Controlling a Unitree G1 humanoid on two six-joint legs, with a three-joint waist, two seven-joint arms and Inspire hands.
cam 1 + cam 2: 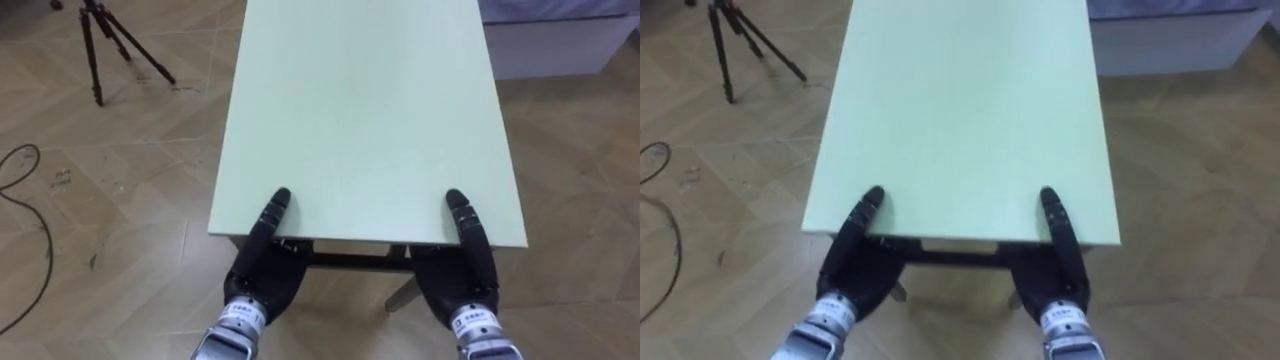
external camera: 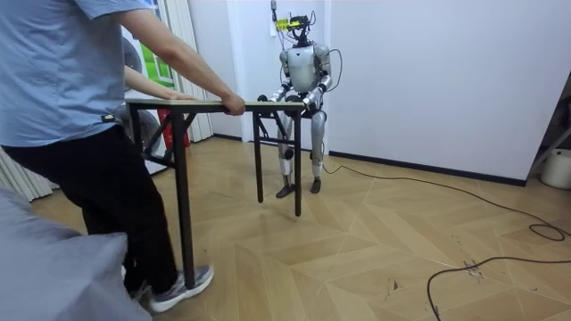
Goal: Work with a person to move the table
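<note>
Your one table [image 1: 370, 110] runs lengthwise straight away from the robot, and both hands pinch its near short edge alike. The left hand [image 1: 258, 268] and right hand [image 1: 458, 282] each lay a thumb on top, with the rest underneath. One person [image 2: 80, 98] grips the table's far end, and one tripod [image 1: 110, 40] stands off its left side.

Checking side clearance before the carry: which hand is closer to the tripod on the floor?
Left. The left hand clamps the table's near edge by its left corner, the tripod's side; the right hand clamps it by the right corner, farther off.
</note>
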